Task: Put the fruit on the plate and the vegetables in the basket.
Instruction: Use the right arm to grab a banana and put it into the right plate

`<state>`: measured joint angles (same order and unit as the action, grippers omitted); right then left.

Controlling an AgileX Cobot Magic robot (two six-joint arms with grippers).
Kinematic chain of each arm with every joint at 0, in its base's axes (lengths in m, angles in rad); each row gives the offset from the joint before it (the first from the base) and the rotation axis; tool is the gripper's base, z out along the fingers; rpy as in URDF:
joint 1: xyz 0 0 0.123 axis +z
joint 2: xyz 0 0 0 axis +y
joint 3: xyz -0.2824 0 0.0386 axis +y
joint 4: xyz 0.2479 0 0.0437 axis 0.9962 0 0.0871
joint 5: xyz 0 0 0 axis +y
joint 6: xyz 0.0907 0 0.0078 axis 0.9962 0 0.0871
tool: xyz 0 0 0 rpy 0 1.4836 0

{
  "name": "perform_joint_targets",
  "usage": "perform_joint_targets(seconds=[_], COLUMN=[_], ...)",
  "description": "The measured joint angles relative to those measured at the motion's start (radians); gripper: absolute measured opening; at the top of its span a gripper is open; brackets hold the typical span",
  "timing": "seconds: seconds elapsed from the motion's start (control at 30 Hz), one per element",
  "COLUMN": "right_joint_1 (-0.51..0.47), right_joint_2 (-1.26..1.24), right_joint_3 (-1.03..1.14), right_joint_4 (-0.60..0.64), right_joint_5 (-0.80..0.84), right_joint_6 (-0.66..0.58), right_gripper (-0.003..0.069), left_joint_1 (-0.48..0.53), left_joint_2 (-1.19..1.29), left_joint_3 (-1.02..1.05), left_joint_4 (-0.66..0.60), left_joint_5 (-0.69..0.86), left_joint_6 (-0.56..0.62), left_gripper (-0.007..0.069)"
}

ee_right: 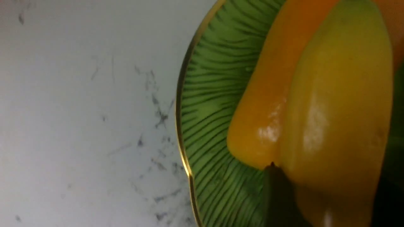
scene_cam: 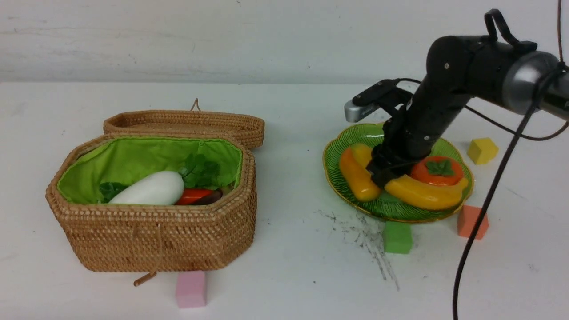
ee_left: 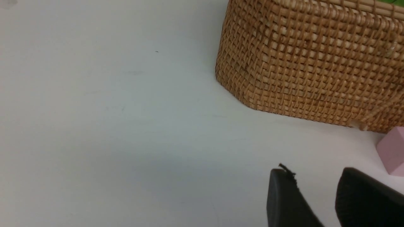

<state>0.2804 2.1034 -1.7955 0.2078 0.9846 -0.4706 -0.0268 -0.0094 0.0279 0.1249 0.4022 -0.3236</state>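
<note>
1. In the front view, the right gripper point(scene_cam: 385, 174) was down inside the green plate point(scene_cam: 351, 135), its tips around the middle of the banana point(scene_cam: 424, 192). The banana lay along the plate's near side, beside the mango point(scene_cam: 357, 174) and in front of the persimmon point(scene_cam: 438, 170). The arm hid the middle of the plate.
2. In the same view, the basket point(scene_cam: 153, 240) stood open on the robot's left, lid point(scene_cam: 186, 123) folded back. Inside lay the white radish point(scene_cam: 149, 190), with the carrot point(scene_cam: 192, 195) and the dark eggplant point(scene_cam: 209, 198) tucked just beside it. 4 foam cubes sat on the table, all apart from the task: pink point(scene_cam: 191, 289), green point(scene_cam: 397, 237), orange point(scene_cam: 472, 221) and yellow point(scene_cam: 482, 150).
3. In the left wrist view, the left gripper point(ee_left: 318, 198) hung above bare table near the basket's woven wall, jaws parted with nothing between them.
4. In the right wrist view, the banana filled the space at the jaws, pressed against the mango, and 1 dark fingertip point(ee_right: 277, 192) sat against its side. The other finger was barely visible in shadow, so a grip on the banana looked likely, not certain.
5. Judged from this, the step in hand was setting the banana down, and sorting looked nearly done. The next move called for spreading the jaws fully, then lifting straight up, so the fingers would not drag the banana or nudge the mango off the rim.
</note>
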Motion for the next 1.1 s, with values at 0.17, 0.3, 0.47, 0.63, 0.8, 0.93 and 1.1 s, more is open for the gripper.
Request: perform_joint_targets(seconds=[0.17, 0.3, 0.47, 0.63, 0.8, 0.93, 1.1], right_joint_1=[-0.005, -0.005, -0.005, -0.005, -0.005, -0.005, -0.005], right_joint_2=[0.001, 0.001, 0.001, 0.001, 0.001, 0.001, 0.001], right_joint_3=[-0.013, -0.015, -0.016, -0.016, -0.016, -0.016, -0.016], right_joint_4=[0.053, 0.051, 0.022, -0.062, -0.073, -0.065, -0.033], right_joint_5=[-0.046, -0.087, -0.114, -0.115, -0.119, -0.133, -0.139], right_joint_6=[0.205, 0.363, 0.453, 0.471, 0.471, 0.471, 0.471], right_gripper=[0.0325, 0.0325, 0.0325, 0.0325, 0.0325, 0.0371, 0.0481], left_joint_1=[0.0, 0.0, 0.0, 0.0, 0.0, 0.0, 0.0], left_joint_2=[0.0, 0.0, 0.0, 0.0, 0.0, 0.0, 0.0], left_joint_3=[0.0, 0.0, 0.0, 0.0, 0.0, 0.0, 0.0], left_joint_4=[0.0, 0.0, 0.0, 0.0, 0.0, 0.0, 0.0], left_joint_5=[0.0, 0.0, 0.0, 0.0, 0.0, 0.0, 0.0], left_joint_6=[0.0, 0.0, 0.0, 0.0, 0.0, 0.0, 0.0], left_gripper=[0.0239, 0.0239, 0.0239, 0.0239, 0.0239, 0.0239, 0.0239])
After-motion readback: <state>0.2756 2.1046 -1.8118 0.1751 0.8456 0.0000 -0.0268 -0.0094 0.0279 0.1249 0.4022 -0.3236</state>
